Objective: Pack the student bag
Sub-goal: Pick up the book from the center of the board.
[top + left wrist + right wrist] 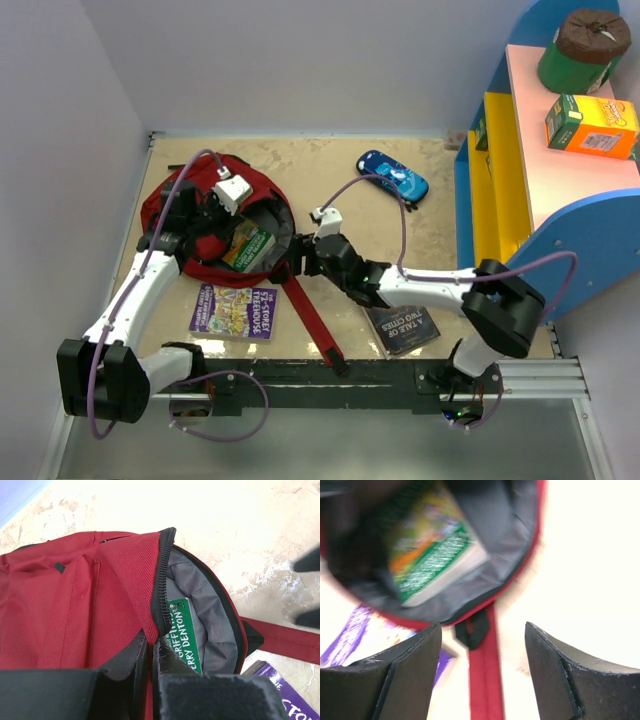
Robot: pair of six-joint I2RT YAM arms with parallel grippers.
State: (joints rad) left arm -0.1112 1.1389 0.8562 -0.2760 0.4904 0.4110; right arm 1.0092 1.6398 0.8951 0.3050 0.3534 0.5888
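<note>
Left pincer [150, 652] (nearest the lens) is clamped on the zippered rim of the student bag [60, 605], which lies open by the surface's left edge with a green book [182, 630] inside. Right pincer [482, 630] hangs open over a red strap [485, 685], holding nothing.

The student bag [75, 605] is dark red cloth with a rough, ribbed weave (you can see the tiny lines in it). Its lining [210, 610] is smooth grey cloth, dull and a bit crinkly. The zipper [162, 580] has black teeth that look like plastic. The green book [182, 635] and the purple book [235, 310] have shiny paper covers. The desk [200, 520] is smooth, pale and blotchy like stone. The pencil case [393, 176] is glossy blue.
</note>
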